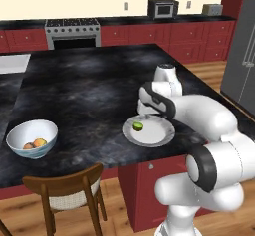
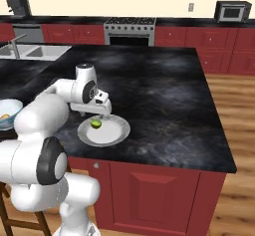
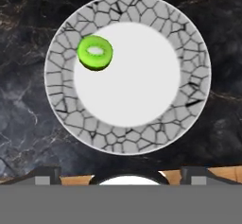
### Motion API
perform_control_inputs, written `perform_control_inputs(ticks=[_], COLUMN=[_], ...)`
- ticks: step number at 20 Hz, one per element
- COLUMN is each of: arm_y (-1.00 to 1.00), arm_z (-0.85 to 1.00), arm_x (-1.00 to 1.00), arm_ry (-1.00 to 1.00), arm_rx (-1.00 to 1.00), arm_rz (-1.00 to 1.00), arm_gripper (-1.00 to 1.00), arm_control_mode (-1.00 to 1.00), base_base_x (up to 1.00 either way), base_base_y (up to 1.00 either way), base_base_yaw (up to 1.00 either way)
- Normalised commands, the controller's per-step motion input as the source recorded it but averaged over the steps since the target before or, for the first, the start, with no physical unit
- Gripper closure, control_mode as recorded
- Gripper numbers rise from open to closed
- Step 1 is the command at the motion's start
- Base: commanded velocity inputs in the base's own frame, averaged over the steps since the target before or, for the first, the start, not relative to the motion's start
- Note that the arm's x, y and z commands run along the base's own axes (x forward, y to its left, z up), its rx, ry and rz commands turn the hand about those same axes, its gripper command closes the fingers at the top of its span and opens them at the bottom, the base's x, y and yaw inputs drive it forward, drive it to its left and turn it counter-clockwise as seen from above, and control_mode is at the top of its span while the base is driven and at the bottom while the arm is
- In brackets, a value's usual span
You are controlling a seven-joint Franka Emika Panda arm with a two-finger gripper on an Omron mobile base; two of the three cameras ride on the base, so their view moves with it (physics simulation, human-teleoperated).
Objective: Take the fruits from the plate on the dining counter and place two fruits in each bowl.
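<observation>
One green fruit [image 3: 95, 52] lies on the left part of the light plate [image 3: 194, 76]; it is seen too in the base views as a green fruit [image 1: 138, 126] [image 2: 95, 124] on the plate [image 1: 158, 135] [image 2: 114, 133]. The plate rests near the front edge of the black dining counter [image 1: 89, 90]. My gripper [image 3: 121, 175] [image 2: 102, 112] hangs just above the plate, open, nothing between its fingers. A white bowl [image 1: 19, 130] [image 2: 11, 105] at the counter's left holds an orange fruit [image 1: 40, 142] and a tan one [image 1: 29, 146].
A wooden chair [image 1: 64, 185] stands in front of the counter below the bowl. A sink [image 2: 30, 51] is set in the counter to the far left. Stove [image 1: 72, 31] and red cabinets line the back wall; a grey fridge [image 1: 241, 56] stands to the right.
</observation>
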Motion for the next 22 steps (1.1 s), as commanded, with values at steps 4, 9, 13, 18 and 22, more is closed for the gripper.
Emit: perform_control_inputs(ticks=[4, 9, 13, 18, 22], arm_y=[0.30, 0.05, 0.03, 0.21, 0.13], arm_z=[-0.45, -0.47, -0.46, -0.26, -0.03], arm_x=[0.59, 0.57, 0.24, 0.20, 0.26], arm_ry=[0.00, 0.08, 0.14, 0.14, 0.11], arm_rx=[0.00, 0.00, 0.00, 0.00, 0.00], arm_rz=[0.02, 0.00, 0.00, 0.00, 0.00], arm_gripper=[-1.00, -1.00, -1.00, -1.00, -1.00], arm_control_mode=[-1.00, -1.00, -1.00, -1.00, -1.00], base_base_x=[0.00, 0.00, 0.00, 0.00, 0.00], base_base_y=[0.00, 0.00, 0.00, 0.00, 0.00], base_base_yaw=[0.00, 0.00, 0.00, 0.00, 0.00])
